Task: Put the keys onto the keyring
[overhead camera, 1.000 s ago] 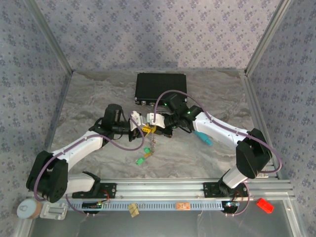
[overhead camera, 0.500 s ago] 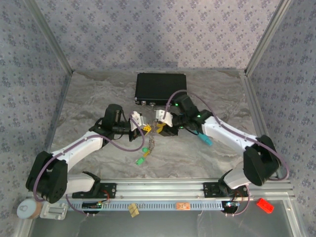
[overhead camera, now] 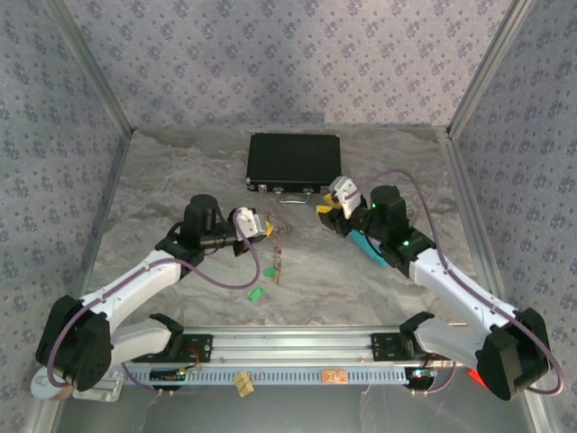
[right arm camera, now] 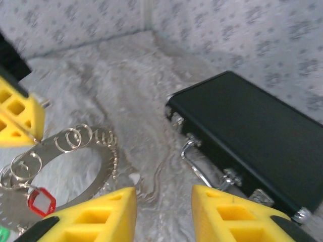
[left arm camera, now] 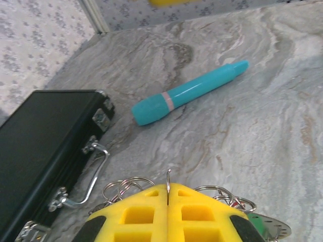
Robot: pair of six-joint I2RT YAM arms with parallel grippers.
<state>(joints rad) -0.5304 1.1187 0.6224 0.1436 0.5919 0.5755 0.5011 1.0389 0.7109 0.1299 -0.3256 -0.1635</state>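
My left gripper point(overhead camera: 256, 225) is shut on the keyring point(left arm camera: 167, 182), a thin metal wire that stands edge-on between the yellow fingertips. Small split rings point(left arm camera: 125, 187) fan out on both sides of it, and a green key head point(left arm camera: 267, 228) shows at the lower right. In the right wrist view the keyring point(right arm camera: 96, 181) is a wide silvery loop with a beaded edge, and a red key point(right arm camera: 41, 200) hangs from it. Another green key point(overhead camera: 256, 293) lies on the table below the hanging bunch point(overhead camera: 275, 262). My right gripper point(overhead camera: 332, 206) stands open and empty point(right arm camera: 164, 201), well to the right of the ring.
The black case point(overhead camera: 293, 162) lies at the back centre, its metal handle point(right arm camera: 196, 162) facing the grippers. A teal pen-like cylinder point(overhead camera: 369, 245) lies partly under my right arm. A red block point(overhead camera: 483, 375) sits beyond the front rail at the right.
My right gripper opened, let go at the ring and drew back to the right and toward the case. My left gripper closed on the keyring and rose slightly.
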